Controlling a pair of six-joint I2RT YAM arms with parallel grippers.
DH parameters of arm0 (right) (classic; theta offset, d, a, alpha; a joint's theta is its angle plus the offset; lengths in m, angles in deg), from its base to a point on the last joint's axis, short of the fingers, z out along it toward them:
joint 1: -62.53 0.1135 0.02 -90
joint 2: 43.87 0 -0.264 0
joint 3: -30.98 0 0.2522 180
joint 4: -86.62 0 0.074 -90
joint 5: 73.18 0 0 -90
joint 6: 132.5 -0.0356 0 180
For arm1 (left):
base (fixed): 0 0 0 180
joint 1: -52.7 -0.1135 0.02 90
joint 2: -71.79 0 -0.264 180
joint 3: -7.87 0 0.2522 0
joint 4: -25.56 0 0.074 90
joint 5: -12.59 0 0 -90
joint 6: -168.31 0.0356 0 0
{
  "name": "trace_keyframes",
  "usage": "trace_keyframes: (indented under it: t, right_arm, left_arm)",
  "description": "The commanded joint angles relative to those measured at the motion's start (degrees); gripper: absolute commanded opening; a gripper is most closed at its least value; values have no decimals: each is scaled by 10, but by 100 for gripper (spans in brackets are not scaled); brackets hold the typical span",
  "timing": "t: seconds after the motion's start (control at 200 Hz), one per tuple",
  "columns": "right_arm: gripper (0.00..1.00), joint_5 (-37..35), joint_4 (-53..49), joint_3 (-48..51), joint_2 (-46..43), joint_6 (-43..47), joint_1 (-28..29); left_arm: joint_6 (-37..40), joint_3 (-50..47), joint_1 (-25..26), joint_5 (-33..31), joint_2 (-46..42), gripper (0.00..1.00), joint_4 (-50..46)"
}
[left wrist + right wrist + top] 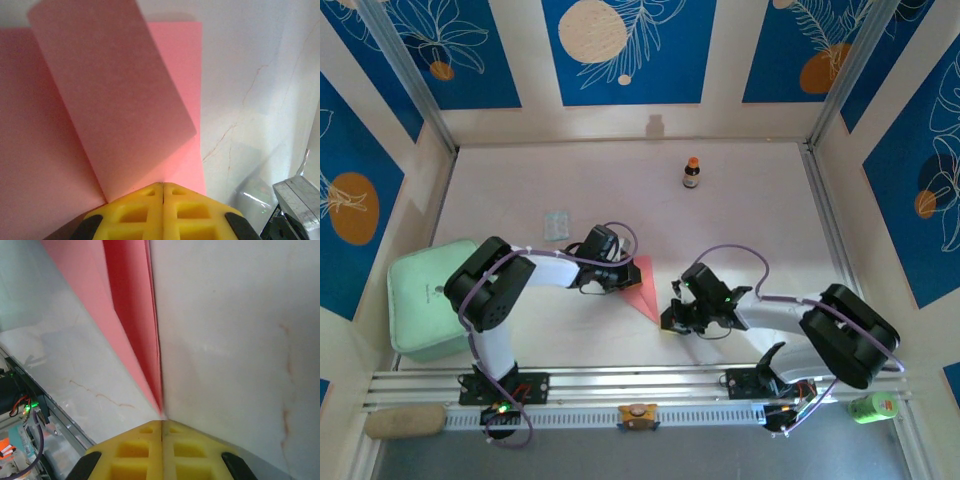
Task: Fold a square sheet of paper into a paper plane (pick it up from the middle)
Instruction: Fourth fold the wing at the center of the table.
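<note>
Lying between the two arms near the middle of the table (750,230), the salmon-pink paper plane (644,290) is partly folded, with its sharp tip towards the right gripper (672,318). The left gripper (623,274) has its yellow fingers (145,210) pressed shut at the paper's edge, where a flap (115,100) rises. The right gripper's fingers (190,450) are also closed, at the tip. Whether either pinches paper cannot be told. A pale translucent packet (556,224) lies just behind the left wrist. A small bottle (691,173) stands well apart towards the back wall. A green box (420,300) sits beside the left arm's elbow.
</note>
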Motion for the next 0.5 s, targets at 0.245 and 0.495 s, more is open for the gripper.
trace_keyframes:
  t: [0.245,0.495]
  right_arm:
    - [5,11,-47,-90,-12,16,-36]
    - [5,9,-12,-163,113,12,-34]
  left_arm:
    - [5,-20,0,-19,12,1,-24]
    - [4,-20,0,-17,13,1,-23]
